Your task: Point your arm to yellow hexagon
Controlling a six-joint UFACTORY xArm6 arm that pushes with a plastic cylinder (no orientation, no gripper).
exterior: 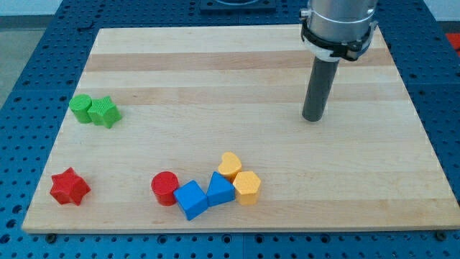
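Observation:
The yellow hexagon (246, 187) lies near the view's bottom, right end of a cluster of blocks. A yellow heart-shaped block (229, 165) sits just above and to its left. My tip (313, 119) rests on the board well above and to the right of the hexagon, apart from every block.
Next to the hexagon are a blue triangular block (221, 190), a blue cube (190, 200) and a red cylinder (164, 188). A red star (70, 187) lies at the bottom left. A green cylinder (81, 108) and a green star (104, 111) sit at the left. The wooden board (215, 72) ends at blue pegboard.

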